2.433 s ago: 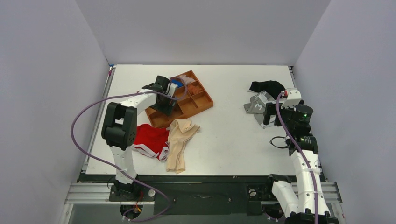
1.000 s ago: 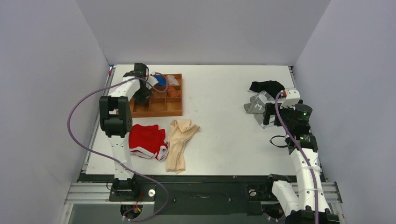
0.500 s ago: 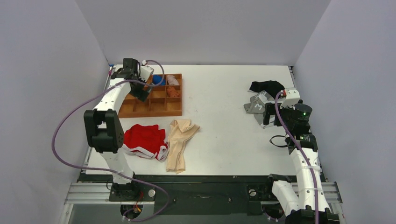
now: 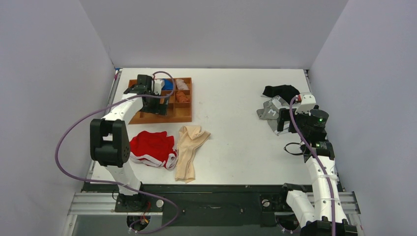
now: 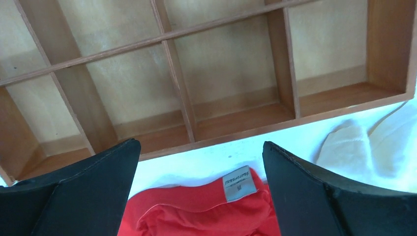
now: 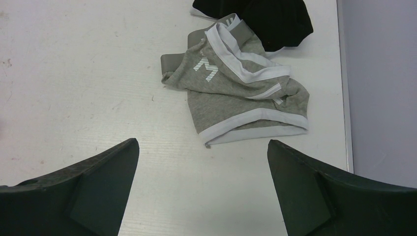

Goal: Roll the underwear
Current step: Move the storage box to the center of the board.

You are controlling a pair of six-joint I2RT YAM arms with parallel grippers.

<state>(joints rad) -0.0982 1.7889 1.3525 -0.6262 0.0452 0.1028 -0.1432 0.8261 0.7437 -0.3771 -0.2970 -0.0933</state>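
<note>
The underwear [image 4: 189, 150] is a plain cream garment lying loosely spread near the table's front, right of a red garment [image 4: 152, 145]. Only its edge [image 5: 344, 147] shows at the right of the left wrist view. My left gripper [image 4: 158, 105] hangs open over the front part of a wooden compartment tray [image 4: 183, 117], with nothing between its fingers. In its own view the left gripper [image 5: 199, 147] looks down on the tray's front wall [image 5: 246, 129] and the red garment [image 5: 196, 211]. My right gripper [image 4: 281, 121] stands open and holds nothing at the far right.
The tray holds a blue roll [image 4: 167, 84] and cream and orange rolls [image 4: 182, 84] in its back compartments. A grey garment with white trim [image 6: 236, 88] and a black one [image 6: 265, 14] lie just beyond the right gripper [image 6: 201, 145].
The tray has been turned from tilted to square and shifted left. My left gripper opened wide and rose a little, still over the tray. The right arm stayed still.
</note>
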